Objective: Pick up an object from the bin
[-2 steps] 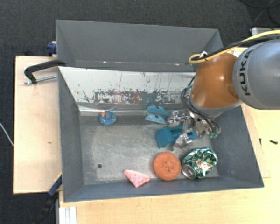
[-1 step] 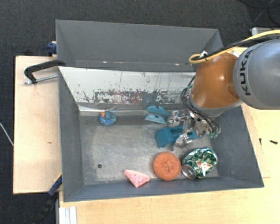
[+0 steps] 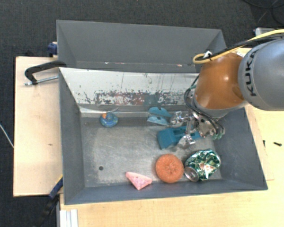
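Observation:
My gripper (image 3: 183, 129) hangs low in the right half of the bin, under the orange cover, and stands open. Its two metal fingertips (image 3: 179, 119) are spread apart front to back. The right end of a teal-blue block (image 3: 169, 137) on the bin floor lies at the gap between them. A second teal piece (image 3: 158, 115) rests just behind it, by the back wall. A crushed green can (image 3: 203, 165) lies in front of the gripper, with an orange round scrubber (image 3: 169, 168) to its left.
A pink wedge (image 3: 138, 179) lies near the front wall. A small blue toy (image 3: 109, 120) sits at the back left. The arm and its orange cover overhang the bin's right side.

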`<state>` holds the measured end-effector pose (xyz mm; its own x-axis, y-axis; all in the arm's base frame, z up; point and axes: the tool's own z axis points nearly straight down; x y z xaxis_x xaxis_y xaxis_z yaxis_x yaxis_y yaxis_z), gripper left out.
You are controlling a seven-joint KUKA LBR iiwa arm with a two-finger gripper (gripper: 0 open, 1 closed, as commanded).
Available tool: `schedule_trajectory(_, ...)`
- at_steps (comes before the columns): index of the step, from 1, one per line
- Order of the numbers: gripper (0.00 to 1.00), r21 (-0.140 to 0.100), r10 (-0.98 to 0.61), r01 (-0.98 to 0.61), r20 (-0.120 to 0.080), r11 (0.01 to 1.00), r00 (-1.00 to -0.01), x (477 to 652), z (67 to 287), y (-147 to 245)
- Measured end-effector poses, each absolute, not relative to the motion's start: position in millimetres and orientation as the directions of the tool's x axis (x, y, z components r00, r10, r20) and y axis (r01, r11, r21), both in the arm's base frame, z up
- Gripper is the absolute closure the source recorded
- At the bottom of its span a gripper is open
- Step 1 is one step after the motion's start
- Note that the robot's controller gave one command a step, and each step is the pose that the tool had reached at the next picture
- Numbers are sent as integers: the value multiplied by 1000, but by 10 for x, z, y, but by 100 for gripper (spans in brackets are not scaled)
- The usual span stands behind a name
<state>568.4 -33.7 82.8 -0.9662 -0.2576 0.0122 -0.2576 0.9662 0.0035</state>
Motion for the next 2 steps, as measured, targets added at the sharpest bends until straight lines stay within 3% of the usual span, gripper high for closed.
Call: schedule_trajectory(2,100,2,-256,-256,3,967,-967,5693,1237,-328)
